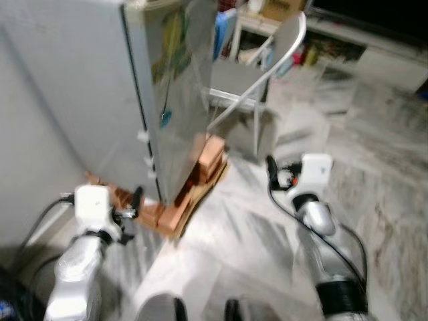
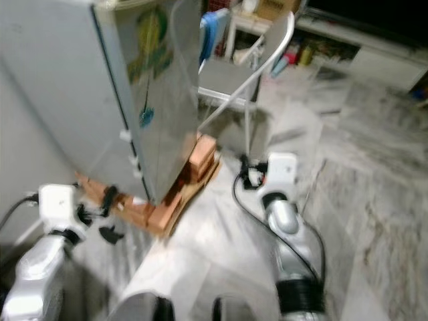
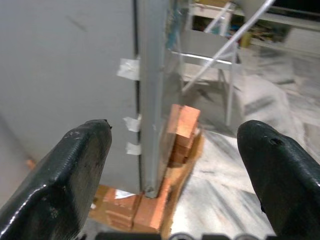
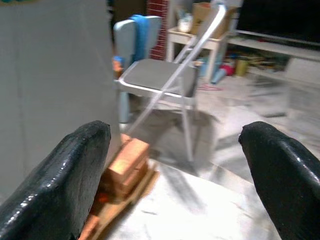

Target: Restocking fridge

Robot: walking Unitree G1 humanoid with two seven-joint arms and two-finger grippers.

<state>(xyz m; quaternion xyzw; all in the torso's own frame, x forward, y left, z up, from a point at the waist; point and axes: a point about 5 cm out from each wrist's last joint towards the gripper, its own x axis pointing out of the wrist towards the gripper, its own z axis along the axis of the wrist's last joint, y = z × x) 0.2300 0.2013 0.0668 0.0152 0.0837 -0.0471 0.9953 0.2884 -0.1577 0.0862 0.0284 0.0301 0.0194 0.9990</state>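
Observation:
The grey fridge (image 1: 167,100) stands shut on stacks of orange bricks (image 1: 208,159) in the upper left of the eye views. Stickers (image 2: 148,47) mark its shiny door, and white tape tabs (image 3: 131,122) sit along the door's edge. My left gripper (image 1: 136,202) hangs low in front of the fridge's bottom corner, open and holding nothing; its wrist view looks straight at the door seam (image 3: 142,100). Further right over the marble floor, my right gripper (image 1: 272,171) is open and holds nothing; its fingers (image 4: 75,170) frame the bricks and a chair.
A grey folding chair (image 1: 247,80) stands just behind the fridge's right side, something blue (image 1: 224,30) beside it. A low white unit (image 1: 374,47) with clutter runs along the back right. Bricks (image 1: 167,217) jut out at the fridge's foot. Pale marble floor (image 1: 374,174) spreads to the right.

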